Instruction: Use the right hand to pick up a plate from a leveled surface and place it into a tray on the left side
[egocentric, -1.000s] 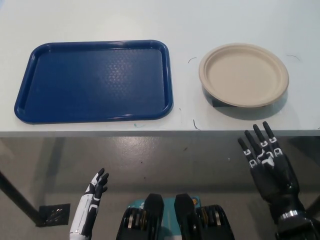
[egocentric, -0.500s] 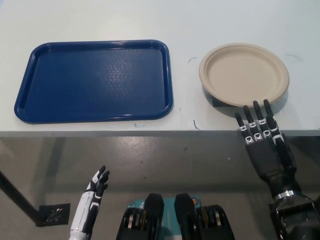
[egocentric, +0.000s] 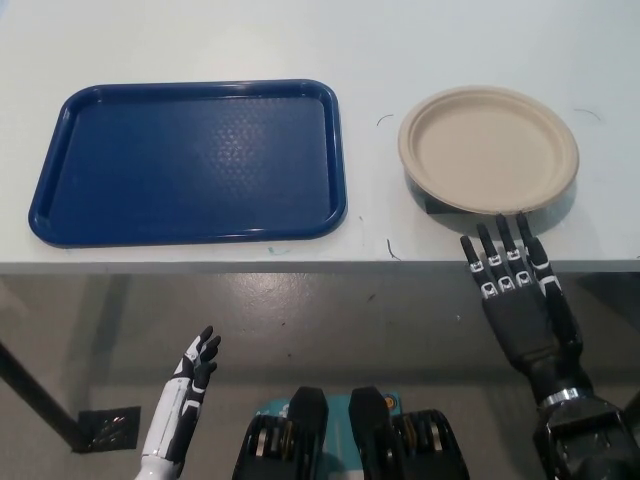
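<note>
Left hand (egocentric: 193, 372): idle low at the left, below the table edge, fingers apart, holding nothing.
Right hand (egocentric: 515, 290): open, empty, fingertips at the table's near edge, just short of the plate.
Plate (egocentric: 488, 148): on the table (egocentric: 400, 40), right of the tray, not yet grasped.
Tray (egocentric: 190, 160): blue, bare; pickup and placement remain.

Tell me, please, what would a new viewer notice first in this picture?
A large blue tray lies empty on the left of the white table, with a beige plate to its right. The black right hand reaches toward the plate's near rim, open, while the white left hand rests low, below the table edge.
</note>
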